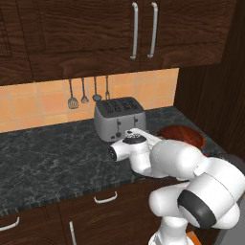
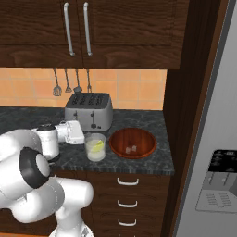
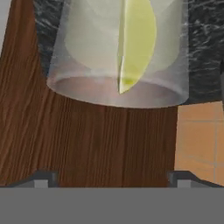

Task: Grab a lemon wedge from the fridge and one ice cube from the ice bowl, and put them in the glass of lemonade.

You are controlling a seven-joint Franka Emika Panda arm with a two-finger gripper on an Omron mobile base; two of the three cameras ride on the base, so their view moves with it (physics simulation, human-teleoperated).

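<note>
**Lemon wedge sits in the glass at the counter's front edge**

The glass of lemonade (image 2: 95, 146) stands on the dark speckled counter (image 2: 28, 115), close to its front edge, with the lemon wedge (image 2: 97, 146) inside it, a small yellow shape in the pale liquid. In the hand view the glass (image 3: 118, 52) is seen very close and from low at its side, and the wedge (image 3: 136, 41) shows through the clear wall as a tall yellow slice standing on edge.

Just right of the glass, near but not touching as far as the right base view shows, is the ice bowl (image 2: 133, 143), reddish-brown and wider than the glass, with small pale ice cubes (image 2: 131, 149) lying in its bottom. In the left base view the bowl (image 1: 184, 135) is partly hidden behind the arm.

The gripper (image 3: 112, 177) has its two dark fingertips (image 3: 41, 178) spread wide apart at the bottom of the hand view, with nothing between them. In the right base view the white hand reaches toward the glass from the left, level with it.

Behind the glass stands a grey toaster (image 2: 89, 111), and cooking utensils (image 2: 67, 81) hang on the orange tiled wall above. The fridge (image 2: 217, 152) fills the right edge of the right base view, its black dispenser panel (image 2: 221, 162) facing forward
</note>
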